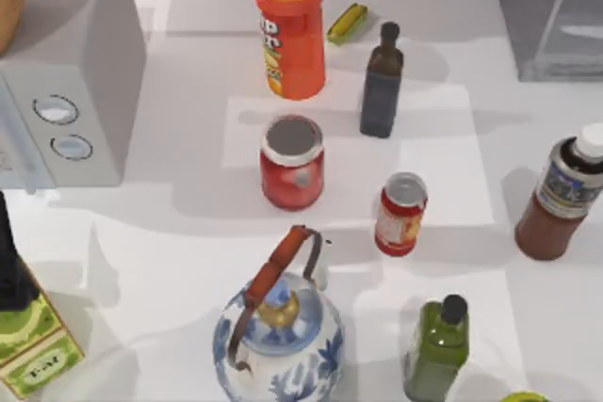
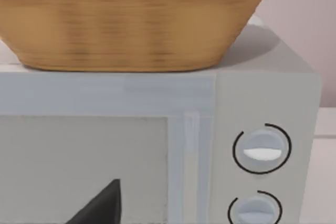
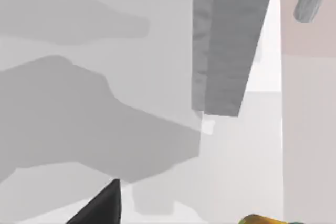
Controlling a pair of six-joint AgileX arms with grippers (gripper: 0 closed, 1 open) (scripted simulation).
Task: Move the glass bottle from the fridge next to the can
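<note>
Neither gripper's opening can be told; glass bottle stands outside fridge, well apart from can.

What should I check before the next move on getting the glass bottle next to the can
1. Glass bottle out of the fridge: ok, it stands on the table at the right side.
2. Bottle upright: ok.
3. Bottle beside the can: not ok, a clear gap separates them.
4. Free spot by the can: ok on its right; the green bottle stands in front of it.
5. Can upright: ok.
6. Gripper on the bottle: not ok, nothing is holding it in the top view.
</note>
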